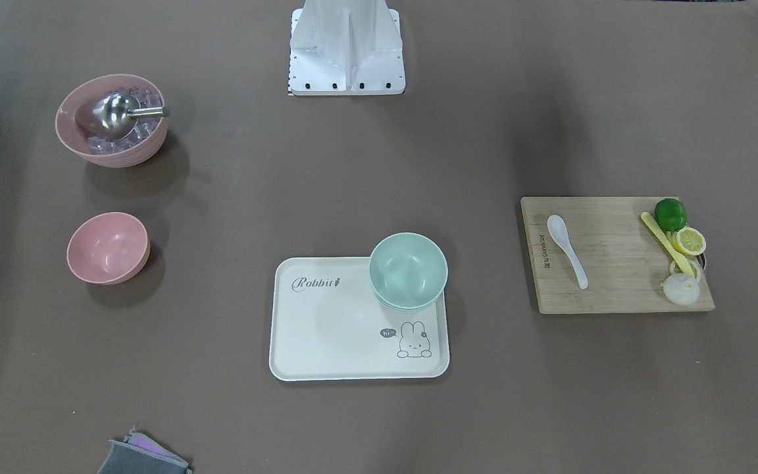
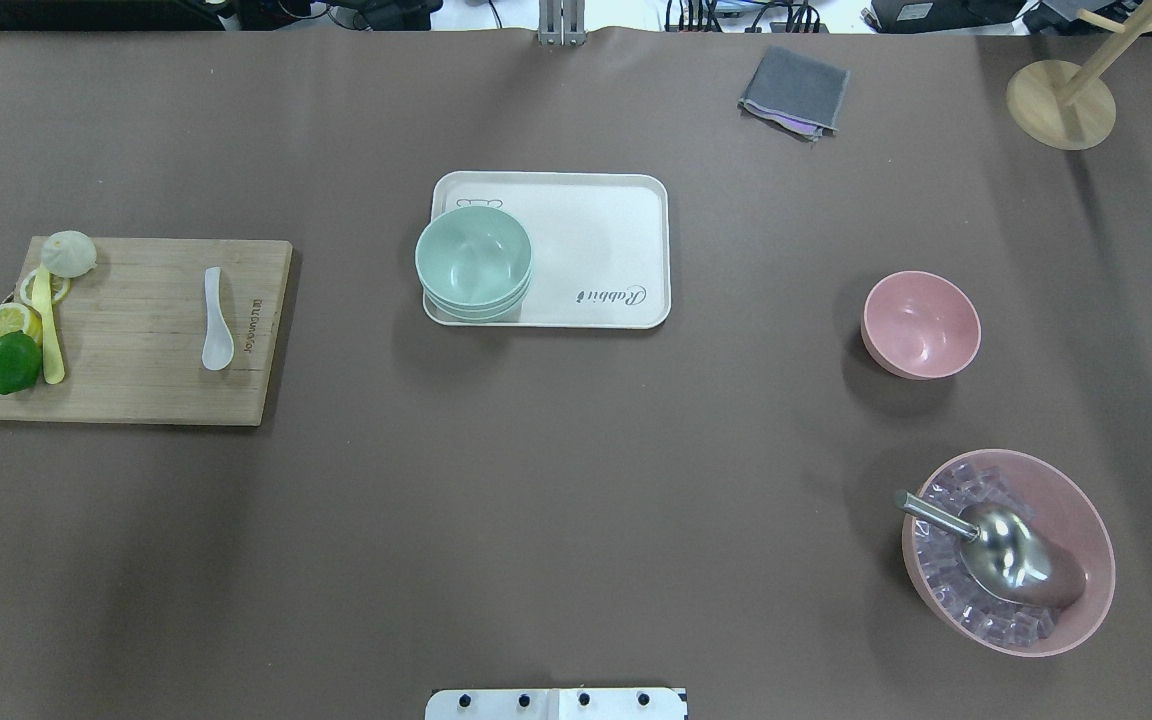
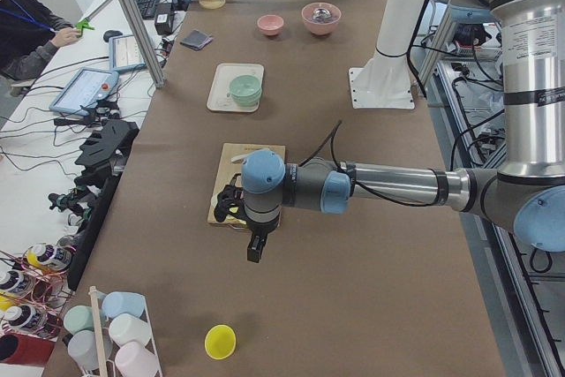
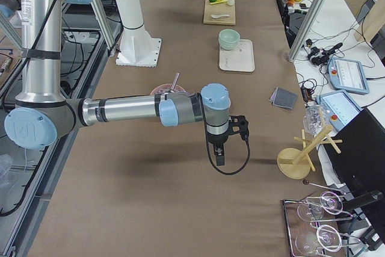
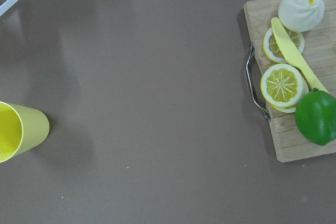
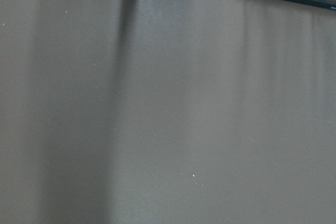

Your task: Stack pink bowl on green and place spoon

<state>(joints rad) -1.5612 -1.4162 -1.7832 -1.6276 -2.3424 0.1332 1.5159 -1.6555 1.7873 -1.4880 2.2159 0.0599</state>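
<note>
Front view: the small pink bowl (image 1: 108, 248) stands well apart from the green bowls (image 1: 408, 270) on the tray (image 1: 339, 329); the white spoon (image 1: 566, 250) lies on the cutting board (image 1: 616, 263). Side views: my left gripper (image 3: 254, 252) and right gripper (image 4: 220, 159) hover; I cannot tell how their jaws stand. I'd pinch the pink rim squarely.

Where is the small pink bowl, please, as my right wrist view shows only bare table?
Observer: The small pink bowl stands empty on the robot's right, apart from the tray.
Operator: Thanks. And the green one?
Observer: The green bowls sit nested on a corner of that tray.
Operator: And the spoon?
Observer: The spoon lies on the board, on the robot's left.
</note>
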